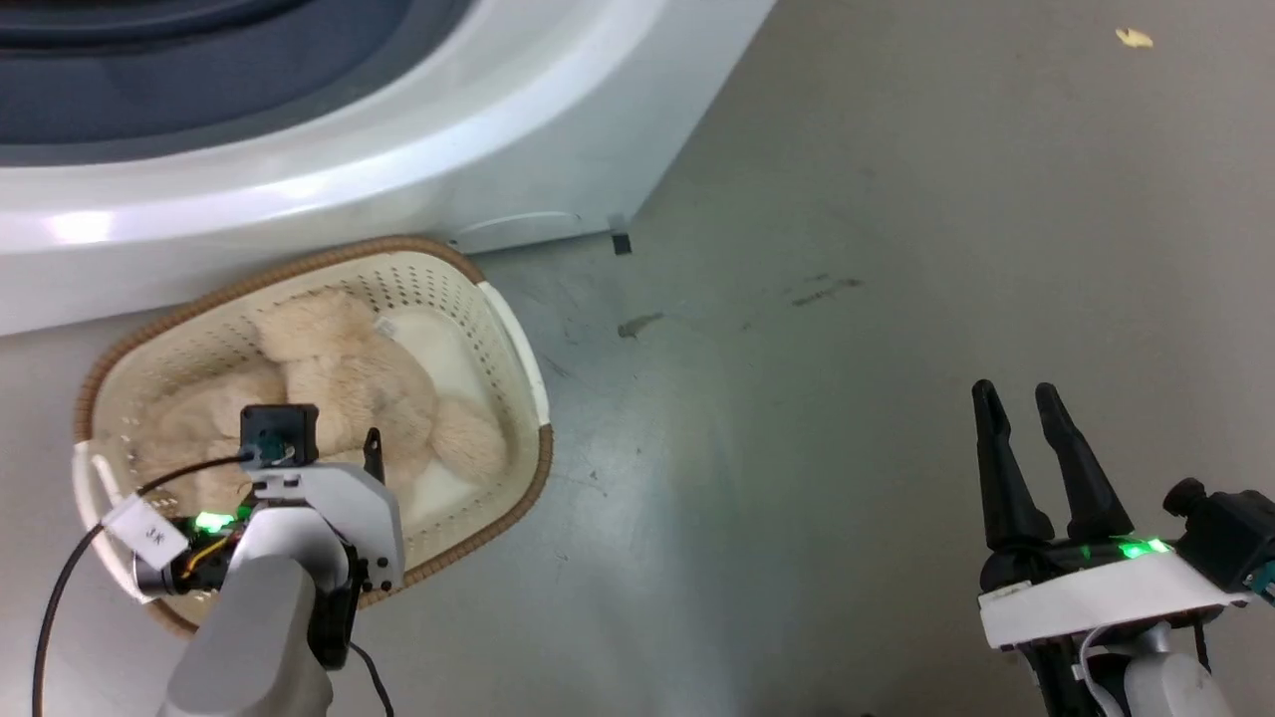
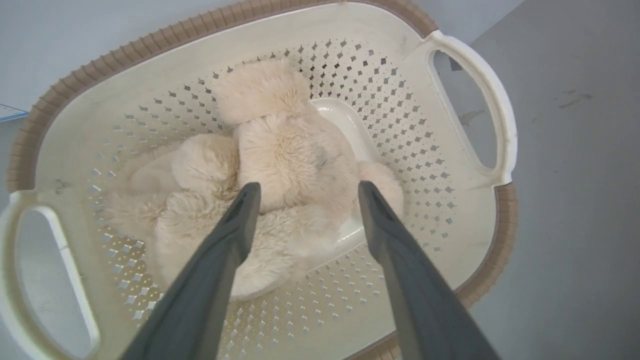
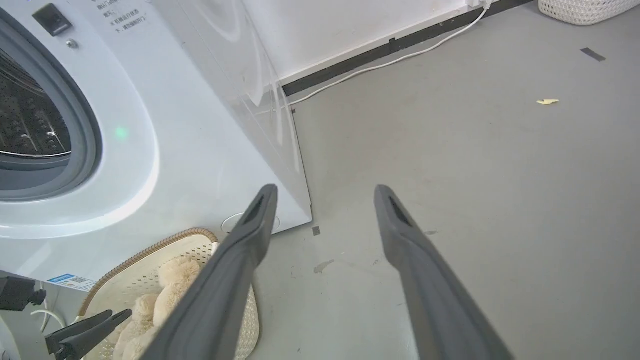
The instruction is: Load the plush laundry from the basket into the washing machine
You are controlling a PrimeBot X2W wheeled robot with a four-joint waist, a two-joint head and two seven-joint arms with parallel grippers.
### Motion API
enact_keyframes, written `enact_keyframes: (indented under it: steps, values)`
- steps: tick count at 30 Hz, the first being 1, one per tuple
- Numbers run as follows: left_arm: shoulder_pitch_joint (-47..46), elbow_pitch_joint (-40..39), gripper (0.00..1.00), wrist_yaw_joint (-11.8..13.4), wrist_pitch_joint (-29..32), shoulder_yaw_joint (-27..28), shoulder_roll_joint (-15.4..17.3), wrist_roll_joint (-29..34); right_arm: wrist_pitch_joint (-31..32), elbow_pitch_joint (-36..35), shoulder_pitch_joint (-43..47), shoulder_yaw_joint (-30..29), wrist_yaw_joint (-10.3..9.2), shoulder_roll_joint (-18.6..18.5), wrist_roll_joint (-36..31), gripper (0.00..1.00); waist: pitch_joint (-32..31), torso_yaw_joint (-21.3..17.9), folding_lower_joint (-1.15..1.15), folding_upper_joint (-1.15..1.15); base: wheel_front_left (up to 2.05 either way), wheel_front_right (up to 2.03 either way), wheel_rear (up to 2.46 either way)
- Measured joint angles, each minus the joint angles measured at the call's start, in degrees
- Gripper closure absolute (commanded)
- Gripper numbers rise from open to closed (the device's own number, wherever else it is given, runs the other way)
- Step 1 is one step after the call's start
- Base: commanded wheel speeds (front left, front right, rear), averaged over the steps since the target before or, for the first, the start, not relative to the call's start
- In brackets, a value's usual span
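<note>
- Left claw (image 2: 308,187): two long, smooth, dark-grey tapered fingers spread wide. It grips nothing, and the tips hang just above the plush laundry (image 2: 280,150).
- Plush laundry: shaggy cream-beige fur with rounded, lumpy limbs, lying curled on the basket's bottom.
- Basket (image 2: 465,65): at 8 o'clock in the head view. It is rounded-rectangular cream plastic with diamond-pierced walls, a ribbed brown woven-look rim and looped side handles.
- Right claw (image 1: 1015,390): at 4 o'clock, with matte fingers parted and empty over the floor (image 1: 847,398), which is smooth, grey and scuffed.
- Washing machine (image 3: 200,150): at 11 o'clock, just beside the basket. It has a glossy white curved front, a grey rubber ring and a perforated steel drum (image 3: 25,120).
</note>
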Motion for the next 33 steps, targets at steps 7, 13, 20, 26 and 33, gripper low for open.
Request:
enact_keyframes:
  steps: [7,13,20,26,33]
  values:
    - [-4.3,2.7,0.0,0.9,3.1,-2.1,1.6,-0.1,-1.0,0.2,-0.5,0.2,0.0,0.0,2.8,0.0,3.1,-1.6,0.0,0.0,0.0,0.0,0.0]
    - [-8.9,4.0,0.0,2.1,5.0,-2.1,3.5,-2.1,-1.5,0.2,-0.8,0.2,0.0,0.0,5.0,0.0,5.8,-2.9,0.0,0.0,0.0,0.0,0.0]
    - [-12.1,6.8,0.0,2.4,11.6,-5.4,6.6,-1.9,-2.5,0.5,-0.8,0.5,0.0,0.0,7.8,0.0,8.8,-4.5,0.0,0.0,0.0,0.0,0.0]
    - [-13.5,7.8,0.0,4.6,14.6,-7.2,9.0,-1.9,-3.2,0.6,-1.2,1.1,0.0,0.0,10.2,0.0,11.4,-5.7,0.0,0.0,0.0,0.0,0.0]
    - [-15.3,7.8,0.0,6.3,17.3,-8.8,10.8,-2.9,-4.0,0.6,-1.8,1.5,0.0,0.0,12.9,0.0,14.8,-7.1,0.0,0.0,0.0,0.0,0.0]
